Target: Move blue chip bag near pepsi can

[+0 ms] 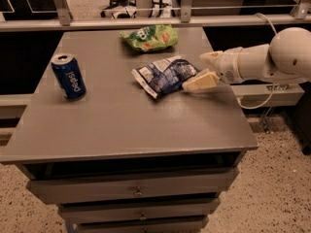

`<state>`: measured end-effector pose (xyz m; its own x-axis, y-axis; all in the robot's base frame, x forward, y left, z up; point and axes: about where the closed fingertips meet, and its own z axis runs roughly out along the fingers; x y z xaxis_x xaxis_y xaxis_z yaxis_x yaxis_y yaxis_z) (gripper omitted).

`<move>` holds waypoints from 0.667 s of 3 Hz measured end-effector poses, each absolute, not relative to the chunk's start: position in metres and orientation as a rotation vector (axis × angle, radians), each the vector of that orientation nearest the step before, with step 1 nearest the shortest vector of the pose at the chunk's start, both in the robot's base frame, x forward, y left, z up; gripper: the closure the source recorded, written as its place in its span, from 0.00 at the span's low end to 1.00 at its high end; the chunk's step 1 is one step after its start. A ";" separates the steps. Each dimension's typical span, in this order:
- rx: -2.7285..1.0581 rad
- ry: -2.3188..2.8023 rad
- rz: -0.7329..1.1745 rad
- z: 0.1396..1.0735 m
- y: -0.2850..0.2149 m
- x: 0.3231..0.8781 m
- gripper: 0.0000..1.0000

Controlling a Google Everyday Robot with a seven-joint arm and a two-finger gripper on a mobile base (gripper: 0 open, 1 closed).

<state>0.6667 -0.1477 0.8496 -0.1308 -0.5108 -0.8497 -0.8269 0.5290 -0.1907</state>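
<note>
Three things sit on the grey bench (121, 125): the pepsi can (69, 76) upright near the left edge, a green chip bag (148, 37) at the far side, and the blue chip bag (163, 75) lying flat right of centre, well apart from the can. The white arm (265, 59) reaches in from the right. Its gripper (193, 73) is at the bag's right end, jaws spread apart, one far and one near of that end, not closed on it

The gripper (195, 72), jaws spread, sits beside the blue chip bag (163, 75), far from the pepsi can (69, 76).
</note>
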 end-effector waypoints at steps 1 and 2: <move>-1.133 1.783 0.412 0.848 -0.144 0.667 0.49; -1.152 1.778 0.412 0.847 -0.141 0.667 0.73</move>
<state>0.6668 -0.1407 0.8473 -0.1113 -0.5247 -0.8440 -0.8424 0.5004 -0.2000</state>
